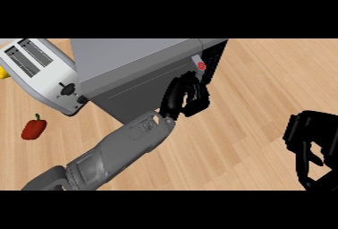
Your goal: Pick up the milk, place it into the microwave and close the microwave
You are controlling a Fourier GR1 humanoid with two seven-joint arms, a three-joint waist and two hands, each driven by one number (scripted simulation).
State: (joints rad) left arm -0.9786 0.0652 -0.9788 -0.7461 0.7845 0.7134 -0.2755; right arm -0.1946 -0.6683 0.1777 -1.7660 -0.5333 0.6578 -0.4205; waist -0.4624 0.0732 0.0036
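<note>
Centrally, the left hand (pixel 186 96) lies against the front of the microwave (pixel 142 71), at the door's (pixel 135 91) right-hand part, close to the control strip with its red button (pixel 201 65). Its fingers are curled against the dark panel and enclose nothing that can be seen. The milk shows nowhere in the head view; whether it already stands inside the microwave cannot be told, since the door hides the cavity. Judged from this, the step in hand is the opening of the door, which appears shut or nearly so. The next move calls for a grip on the handle beside the red button, then a pull to open the door.

The right hand (pixel 310 150) rests at the view's right edge, fingers relaxed and holding nothing, well apart from the appliance. A toaster (pixel 40 74) stands just beside the microwave's left side, with a red bell pepper (pixel 34 127) on the wooden counter (pixel 257 80) below it and a yellow object (pixel 3 73) at the far left edge. Bare counter lies to the right of the microwave, giving room to withdraw.
</note>
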